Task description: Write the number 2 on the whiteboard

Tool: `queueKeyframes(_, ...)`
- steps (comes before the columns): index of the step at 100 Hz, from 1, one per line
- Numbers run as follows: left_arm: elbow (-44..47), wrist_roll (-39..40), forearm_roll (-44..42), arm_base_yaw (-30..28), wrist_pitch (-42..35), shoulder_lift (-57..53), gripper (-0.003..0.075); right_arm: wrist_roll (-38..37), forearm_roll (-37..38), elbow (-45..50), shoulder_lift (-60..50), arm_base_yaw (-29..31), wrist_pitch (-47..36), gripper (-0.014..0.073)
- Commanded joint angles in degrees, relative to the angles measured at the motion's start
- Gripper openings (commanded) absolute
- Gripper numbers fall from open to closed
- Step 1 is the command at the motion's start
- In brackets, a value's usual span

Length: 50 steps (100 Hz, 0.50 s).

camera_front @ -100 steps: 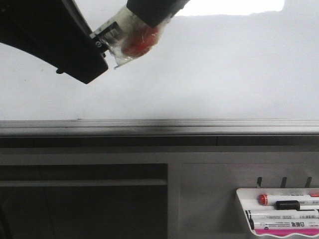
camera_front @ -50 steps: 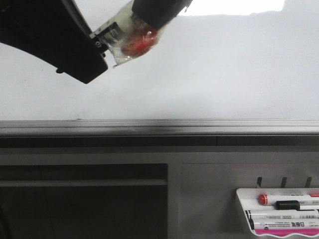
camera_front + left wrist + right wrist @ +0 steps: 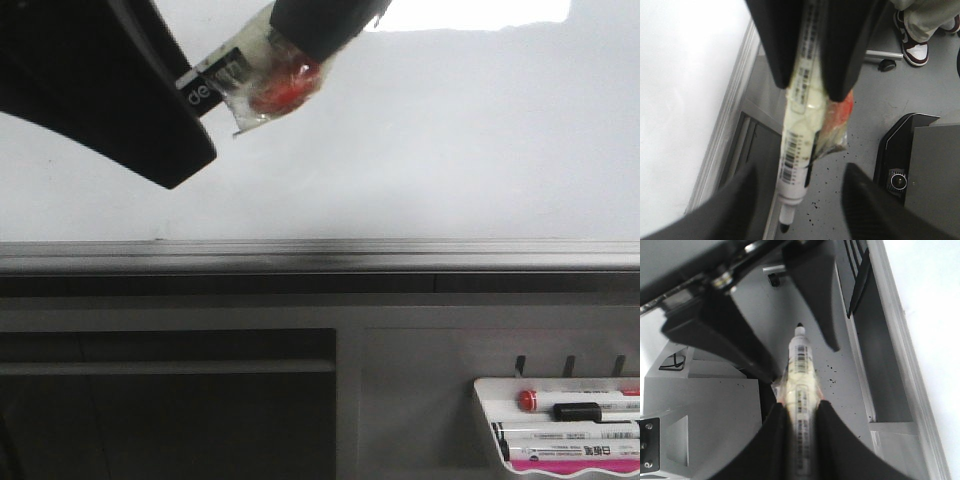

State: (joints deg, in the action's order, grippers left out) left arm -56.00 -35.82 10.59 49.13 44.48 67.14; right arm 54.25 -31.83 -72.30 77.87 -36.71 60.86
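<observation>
The whiteboard (image 3: 430, 140) fills the upper front view, and I see no number 2 on it. My right gripper (image 3: 315, 20) comes in from the top and is shut on a white marker (image 3: 240, 80) wrapped in clear tape with a red bit. In the right wrist view my right gripper (image 3: 801, 440) clamps the marker (image 3: 800, 365), with its black tip pointing away. My left gripper (image 3: 795, 215) is open, its fingers on either side of the marker's tip end (image 3: 792, 175) without touching it. It is the black mass (image 3: 185, 105) at the upper left of the front view.
The board's grey metal frame edge (image 3: 320, 255) runs across the front view. A white tray (image 3: 487, 415) with several markers hangs at the lower right. Dark cabinet panels (image 3: 170, 400) lie below the frame. A person's shoes (image 3: 912, 47) stand on the floor.
My left gripper has shifted slightly down and right in the front view and covers more of the scene. The marker and my right gripper have barely moved.
</observation>
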Motion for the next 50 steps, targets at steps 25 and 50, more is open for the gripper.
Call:
queueKeyframes(25,-2.2,10.7,-4.9,-6.5,-2.0,-11.9,0.0473,-7.7,-1.6,-1.6,-7.4,7.4,-2.3,-0.0048)
queueKeyframes(50,3.1,24.9,-4.8,-22.2,-3.5,-23.7,0.0473,-22.7,-1.6,9.2,-15.1,10.0,-16.6,-0.0048)
